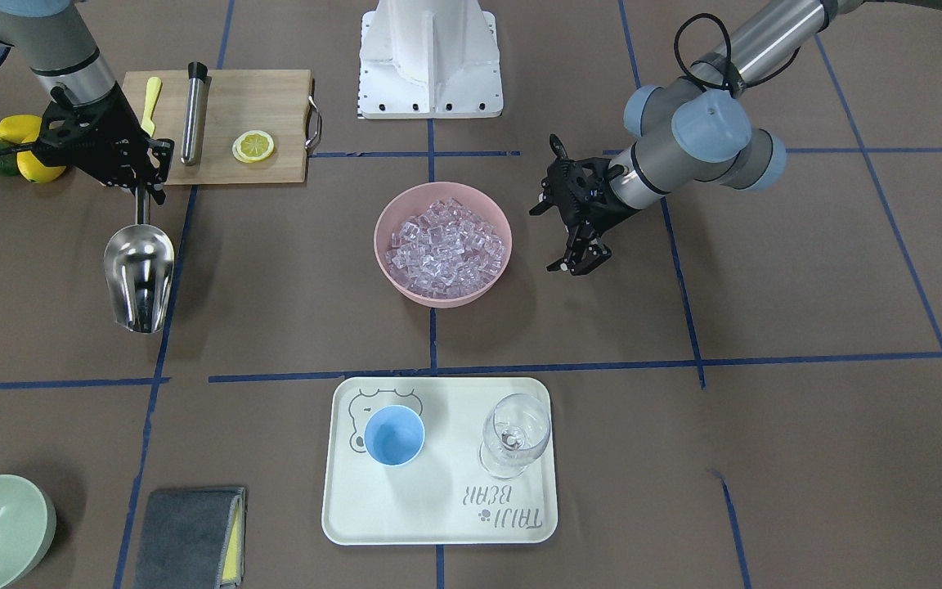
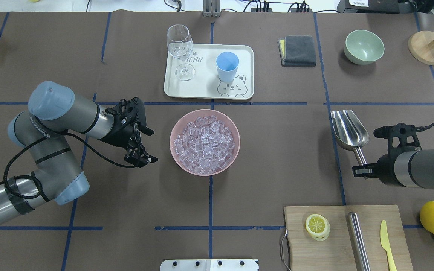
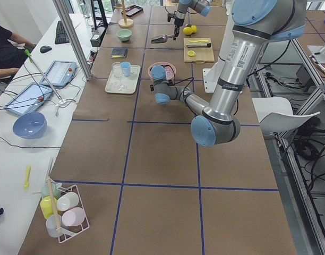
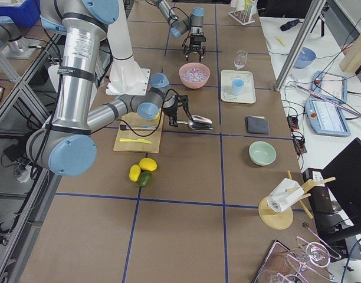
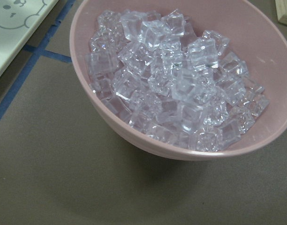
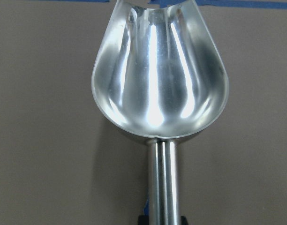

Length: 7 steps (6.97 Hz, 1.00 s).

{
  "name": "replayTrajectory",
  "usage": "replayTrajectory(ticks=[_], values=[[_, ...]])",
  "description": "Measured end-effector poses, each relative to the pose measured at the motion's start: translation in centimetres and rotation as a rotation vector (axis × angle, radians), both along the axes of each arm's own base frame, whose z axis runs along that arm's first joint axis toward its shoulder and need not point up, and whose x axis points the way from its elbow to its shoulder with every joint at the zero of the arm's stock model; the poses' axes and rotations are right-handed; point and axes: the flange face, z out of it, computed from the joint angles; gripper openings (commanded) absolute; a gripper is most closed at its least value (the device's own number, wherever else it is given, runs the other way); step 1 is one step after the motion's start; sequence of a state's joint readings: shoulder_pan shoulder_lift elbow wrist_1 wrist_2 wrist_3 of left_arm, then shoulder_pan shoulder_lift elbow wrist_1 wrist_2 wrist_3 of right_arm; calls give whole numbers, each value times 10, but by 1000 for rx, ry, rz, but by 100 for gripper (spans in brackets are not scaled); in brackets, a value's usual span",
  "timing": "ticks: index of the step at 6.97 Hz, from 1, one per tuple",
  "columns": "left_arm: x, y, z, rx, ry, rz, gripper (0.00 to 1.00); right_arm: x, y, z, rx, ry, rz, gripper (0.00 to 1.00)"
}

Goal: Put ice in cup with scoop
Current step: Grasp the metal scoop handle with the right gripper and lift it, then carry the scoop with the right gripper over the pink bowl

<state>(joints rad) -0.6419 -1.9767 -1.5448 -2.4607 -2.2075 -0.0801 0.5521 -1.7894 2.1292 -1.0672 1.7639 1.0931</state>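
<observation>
Holding the empty scoop [image 2: 349, 130] by its handle, the right gripper [image 2: 361, 170] hovers well apart from the ice [image 2: 204, 141]; the left gripper [image 2: 141, 160] hangs open, empty. Scooping and filling the bare cup [image 2: 227, 64] remain.

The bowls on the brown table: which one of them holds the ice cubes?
The pink bowl in the middle of the table holds the ice. The pale green bowl, beside the grey cloth, is empty.
</observation>
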Motion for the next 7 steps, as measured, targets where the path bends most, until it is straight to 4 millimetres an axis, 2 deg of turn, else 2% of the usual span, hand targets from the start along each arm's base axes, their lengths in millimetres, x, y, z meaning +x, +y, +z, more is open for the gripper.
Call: replayTrajectory(ticks=[2,5,7], values=[[3,-2,-7,30,17,-28,100,5,1,-18,133,-2,-123,0],[12,4,-9,48,27,-37,100,-10,-5,-53,274,-26,-255,0],[13,4,-7,47,25,-37,100,-22,-15,-92,349,-33,-338,0]])
